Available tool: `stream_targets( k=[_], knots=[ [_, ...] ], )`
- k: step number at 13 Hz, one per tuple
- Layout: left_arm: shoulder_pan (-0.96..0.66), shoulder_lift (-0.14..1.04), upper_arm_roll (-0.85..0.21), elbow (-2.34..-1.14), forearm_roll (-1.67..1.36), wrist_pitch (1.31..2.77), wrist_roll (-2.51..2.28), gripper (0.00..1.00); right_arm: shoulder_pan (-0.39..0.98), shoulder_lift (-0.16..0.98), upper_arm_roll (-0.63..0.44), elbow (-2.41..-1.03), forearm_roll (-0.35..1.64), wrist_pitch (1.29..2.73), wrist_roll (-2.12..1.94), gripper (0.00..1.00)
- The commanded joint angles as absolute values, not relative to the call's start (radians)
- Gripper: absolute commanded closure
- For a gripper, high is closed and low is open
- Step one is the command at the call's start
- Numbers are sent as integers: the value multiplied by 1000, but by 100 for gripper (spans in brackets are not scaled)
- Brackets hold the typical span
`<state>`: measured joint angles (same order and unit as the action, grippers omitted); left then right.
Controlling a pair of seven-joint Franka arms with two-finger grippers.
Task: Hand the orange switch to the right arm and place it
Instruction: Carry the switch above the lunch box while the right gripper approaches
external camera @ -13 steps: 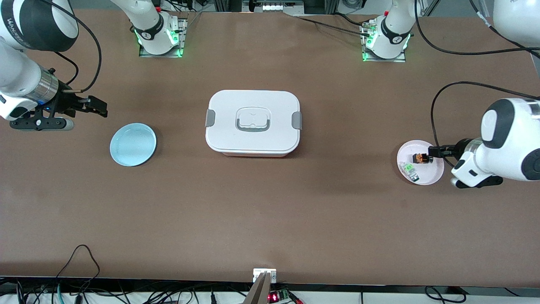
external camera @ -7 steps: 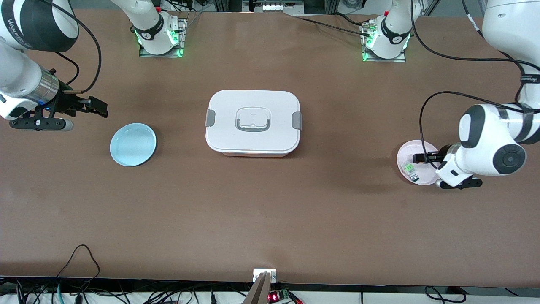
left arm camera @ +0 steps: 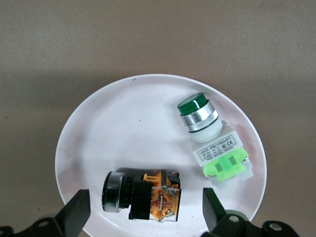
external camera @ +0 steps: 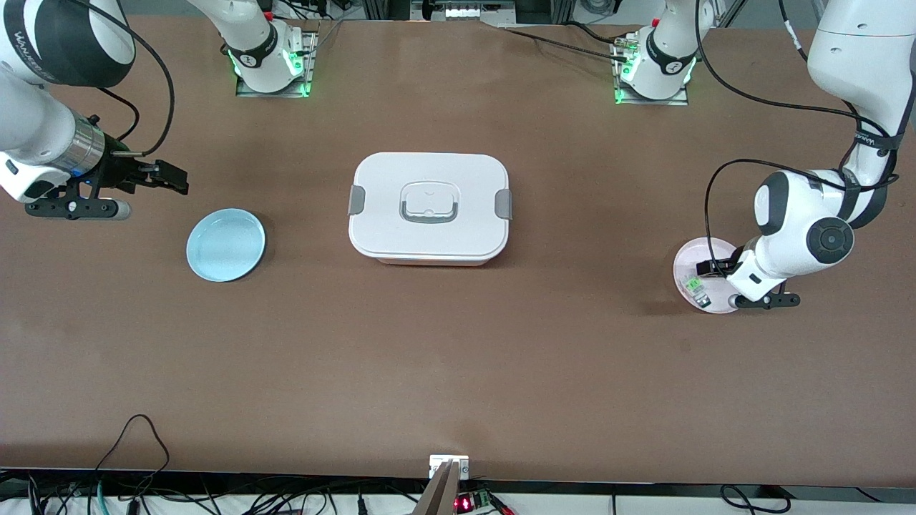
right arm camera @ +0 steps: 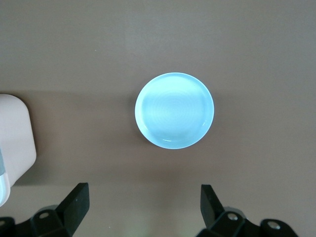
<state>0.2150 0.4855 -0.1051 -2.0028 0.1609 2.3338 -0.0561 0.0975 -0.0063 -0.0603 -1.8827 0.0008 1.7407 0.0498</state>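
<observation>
The left gripper hangs released over the round pink plate, straddling the black-and-orange switch lying beside the green-capped switch. Descend straight, clamp the black body. The right gripper waits, released, above the table near the round blue plate.

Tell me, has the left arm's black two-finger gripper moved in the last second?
Yes. The left gripper swung in over the pink plate, toward the white box.
</observation>
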Motion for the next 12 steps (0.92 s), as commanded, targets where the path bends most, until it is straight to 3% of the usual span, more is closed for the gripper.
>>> stream_targets(
  k=[1,12],
  knots=[
    [222,437,-109,-2069,181,2342,-26,0,100,-18,-58,-1885,18,1726,63,0],
    [230,460,-109,-2074,195,2387,32,2,101,-20,-57,-1876,46,1661,72,0]
  ],
)
